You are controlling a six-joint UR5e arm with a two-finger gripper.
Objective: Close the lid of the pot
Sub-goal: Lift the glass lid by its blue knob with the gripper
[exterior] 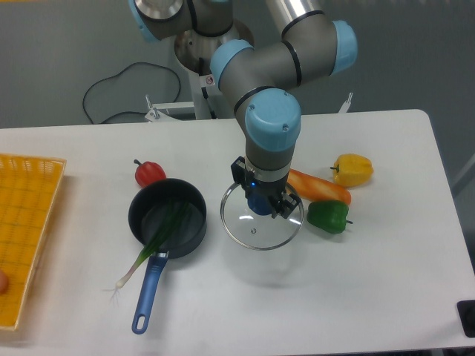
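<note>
The pot [168, 216] is a small dark saucepan with a long blue handle [148, 289], standing left of centre on the white table. A green onion [152, 248] lies across its inside and out over the rim. The pot lid [256, 233], clear glass with a metal rim, sits just right of the pot and seems slightly raised, with a faint shadow below it. My gripper [261, 203] points straight down over the lid's centre, its fingers closed around the blue knob.
A red pepper [148, 172] sits behind the pot. A carrot [319, 187], a green pepper [328, 216] and a yellow pepper [352, 169] lie right of the lid. A yellow basket [26, 230] stands at the left edge.
</note>
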